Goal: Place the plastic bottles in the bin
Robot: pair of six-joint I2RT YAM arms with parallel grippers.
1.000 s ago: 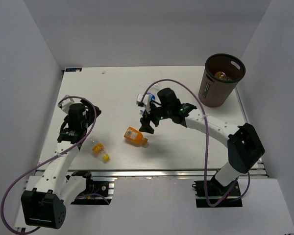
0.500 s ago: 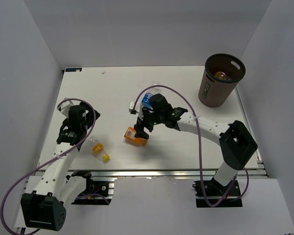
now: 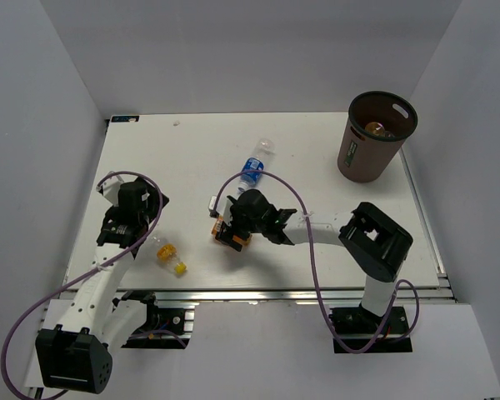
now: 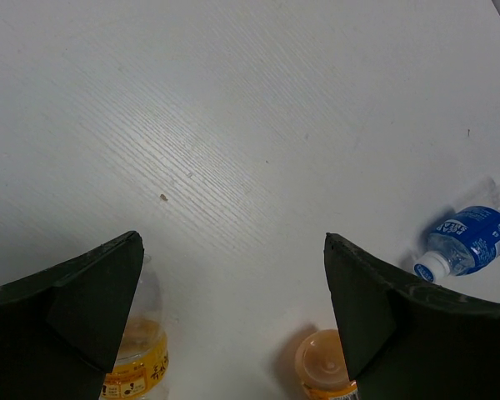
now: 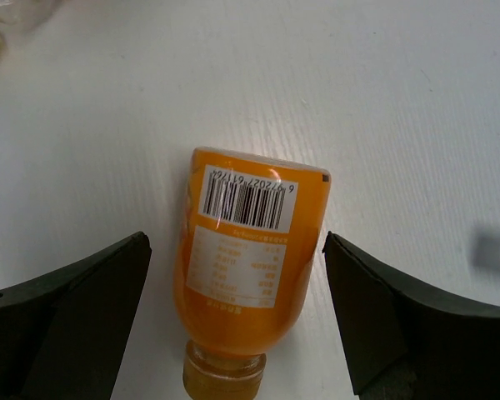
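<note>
**Right gripper** point(image 5: 235, 237): The jaws are spread wide. One finger stands on each side of the orange bottle point(image 5: 250, 258), and a strip of bare table shows between each finger and the bottle. Nothing is clamped. In the wrist view the bottle lies on its side, barcode label up, cap toward 6 o'clock.

**Left gripper** point(image 4: 233, 239): The jaws are spread wide and hold nothing. They are positioned above the table point(image 3: 317, 150).

**Bottle positions, overhead view:**
- The orange bottle point(image 3: 229, 232) lies just off the table centre toward 7 o'clock, under the right gripper point(image 3: 233, 229).
- The blue-label bottle point(image 3: 252, 169) lies on its side at 12 to 1 o'clock from the orange bottle, apart from it.
- The yellow-cap bottle point(image 3: 168, 252) lies at 8 o'clock from the orange bottle, near the left arm. In the left wrist view it is partly hidden behind one finger.

**Bin** point(image 3: 362, 162): It stands upright at the 2 o'clock corner of the table, well apart from both grippers. An orange-filled bottle point(image 3: 373, 129) shows inside it.
</note>
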